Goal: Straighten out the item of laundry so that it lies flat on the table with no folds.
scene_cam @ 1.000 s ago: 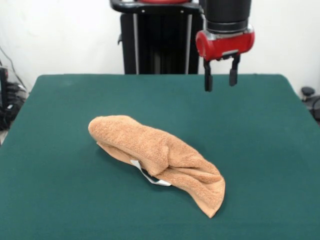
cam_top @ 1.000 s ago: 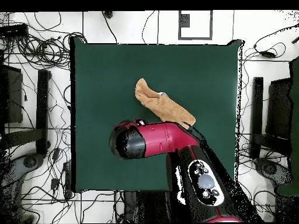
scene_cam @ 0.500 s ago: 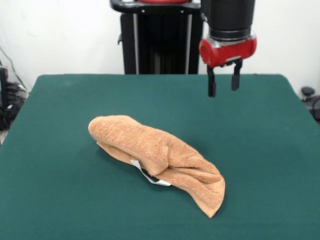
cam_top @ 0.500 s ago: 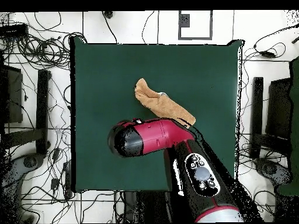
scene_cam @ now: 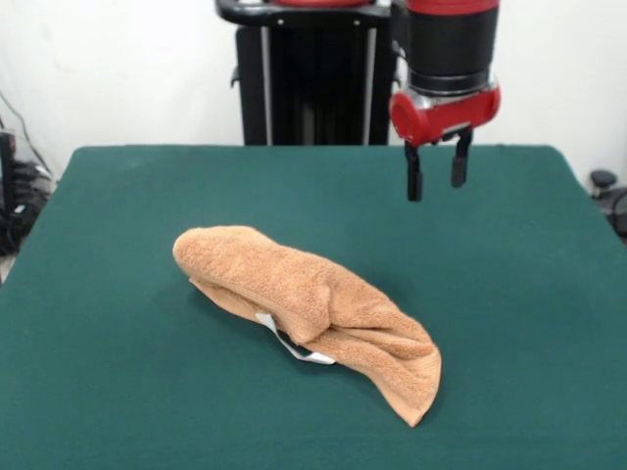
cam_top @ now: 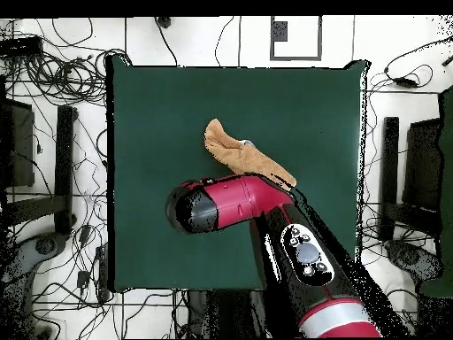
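Note:
The orange-tan towel (scene_cam: 309, 308) lies bunched in a long crumpled roll across the middle of the green table (scene_cam: 118, 392), running from centre-left to front-right, with its white tag (scene_cam: 294, 345) poking out at the front. In the overhead view the towel (cam_top: 239, 152) runs diagonally, its lower right end hidden under the arm. My gripper (scene_cam: 435, 178) hangs open and empty above the table's far right part, well behind and to the right of the towel. In the overhead view the gripper is hidden under the arm's black and red head (cam_top: 196, 210).
The robot's black pedestal (scene_cam: 313, 88) stands at the table's far edge. Cables and stands (cam_top: 53, 80) lie on the floor around the table. The red arm (cam_top: 305, 257) reaches over the table's near-base side in the overhead view.
The gripper has come lower and shifted slightly right in the front view, still open. The towel has not moved.

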